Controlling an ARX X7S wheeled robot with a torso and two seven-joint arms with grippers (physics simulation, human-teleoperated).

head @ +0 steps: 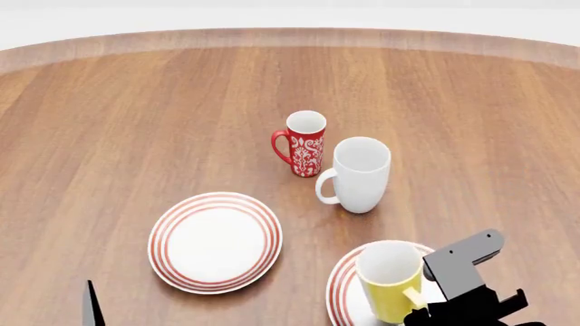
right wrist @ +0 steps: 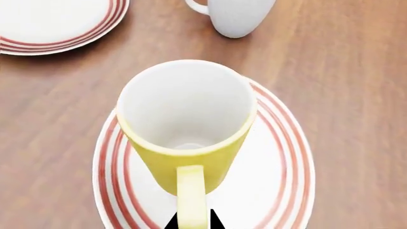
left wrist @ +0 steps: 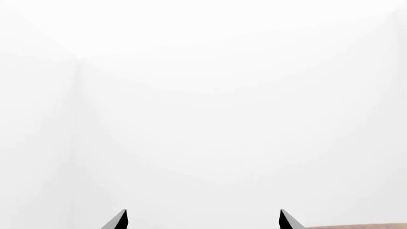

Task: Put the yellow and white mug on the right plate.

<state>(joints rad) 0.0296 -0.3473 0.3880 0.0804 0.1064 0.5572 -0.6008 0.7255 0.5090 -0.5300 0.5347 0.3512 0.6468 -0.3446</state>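
Note:
The yellow and white mug (head: 390, 282) stands upright over the right plate (head: 343, 288) at the near right of the table. In the right wrist view the mug (right wrist: 188, 124) shows its white inside, with the red-ringed plate (right wrist: 279, 157) around and under it. I cannot tell whether its base touches the plate. My right gripper (right wrist: 192, 222) is shut on the mug's yellow handle (right wrist: 190, 191); it shows in the head view (head: 426, 309) just right of the mug. My left gripper (left wrist: 203, 220) is open and empty, facing a blank white background.
The look-alike left plate (head: 216, 241) lies at the near centre-left. A tall white mug (head: 360, 174) stands just behind the right plate, with a slim red-and-white patterned mug (head: 305, 142) behind it. One left fingertip (head: 91, 305) shows at the near left of the wooden table (head: 136, 122).

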